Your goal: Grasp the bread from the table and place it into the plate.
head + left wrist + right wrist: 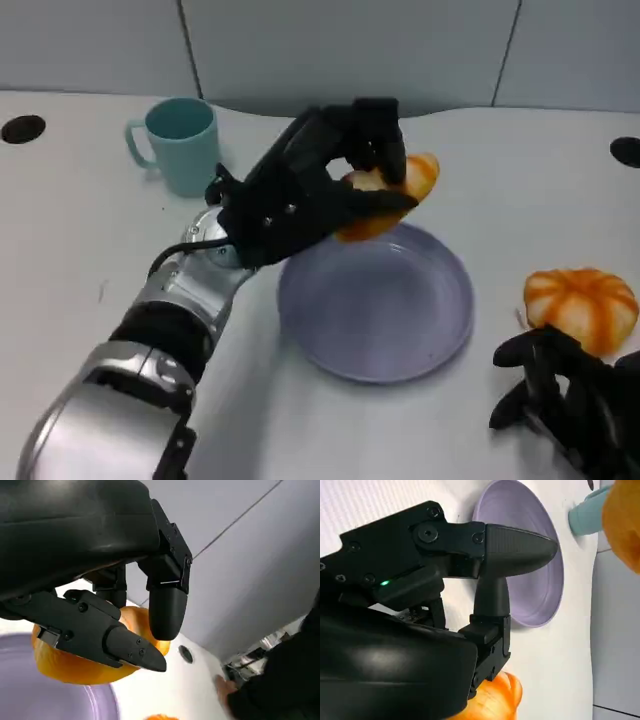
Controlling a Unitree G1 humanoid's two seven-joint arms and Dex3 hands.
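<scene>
My left hand (300, 195) grips an orange-yellow piece of bread (420, 178) and holds it above the far rim of the lavender plate (400, 310). In the left wrist view the fingers (127, 642) are closed around the bread (75, 662), with the plate (45, 695) just below. My right hand (570, 400) rests near the table's front right with its fingers apart and holds nothing. A second, pumpkin-shaped orange bread (582, 305) lies just beyond it. The right wrist view has this hand (445, 605), the plate (540, 595) and that pumpkin-shaped bread (500, 700) beside the hand.
A teal mug (180, 142) stands at the back left, also visible as the mug (585, 515) in the right wrist view. Black round holes (22, 128) mark the table's far corners. A person's hand (227, 687) shows beside the table. White table surrounds the plate.
</scene>
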